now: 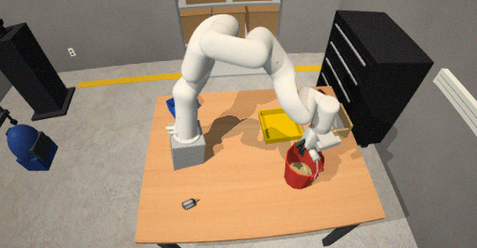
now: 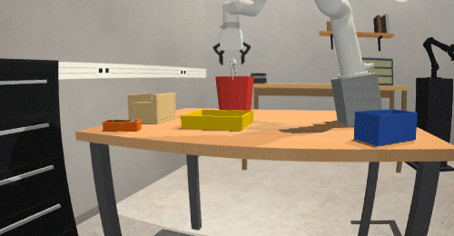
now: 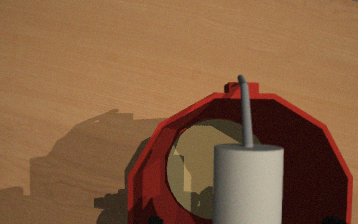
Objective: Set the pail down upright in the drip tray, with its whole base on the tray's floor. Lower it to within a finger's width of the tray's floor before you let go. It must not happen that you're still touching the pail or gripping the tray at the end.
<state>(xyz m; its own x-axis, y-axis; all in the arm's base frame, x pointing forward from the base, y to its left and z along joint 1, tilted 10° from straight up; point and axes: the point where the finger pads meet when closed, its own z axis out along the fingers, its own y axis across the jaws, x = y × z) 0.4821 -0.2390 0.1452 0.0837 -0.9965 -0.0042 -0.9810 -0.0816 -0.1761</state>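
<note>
The red pail (image 1: 301, 168) stands upright on the wooden table, its wire handle with a grey grip (image 2: 232, 67) raised above its mouth. It also shows in the side view (image 2: 234, 93) and in the wrist view (image 3: 241, 165), where the grip (image 3: 248, 182) fills the lower middle. My gripper (image 2: 231, 59) is open and empty, hanging right over the pail, its fingertips on either side of the top of the handle, not touching it. The yellow drip tray (image 1: 280, 125) lies empty on the table just beside the pail; it also shows in the side view (image 2: 217, 119).
A tan open box (image 2: 151, 107) and a small orange tray (image 2: 122, 124) sit near the table's edge by the black drawer cabinet (image 1: 372, 70). A blue bin (image 2: 385, 126) stands behind the arm's base (image 1: 187, 151). A small grey object (image 1: 189, 203) lies at the table's front.
</note>
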